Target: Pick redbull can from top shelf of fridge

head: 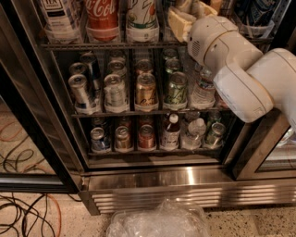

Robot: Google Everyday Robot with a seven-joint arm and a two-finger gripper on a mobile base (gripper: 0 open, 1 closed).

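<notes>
The fridge [185, 183] stands open in front of me, with three wire racks in view. The top shelf [111, 45] carries cans in clear lane trays, among them a Coca-Cola can [102, 16]. Slim silver and blue redbull cans [79, 92] stand at the left end of the middle rack, beside a silver can, a gold can [145, 92] and a green can [176, 90]. My gripper [192, 11] reaches into the right side of the top shelf, well above and to the right of those slim cans. My white arm [240, 69] hides what stands behind it.
The bottom rack [152, 150] holds small cans and bottles. A black door frame [32, 106] runs down the left and another [259, 148] stands at the right. A crumpled clear plastic bag [157, 222] lies on the floor in front. Cables [23, 217] lie at the lower left.
</notes>
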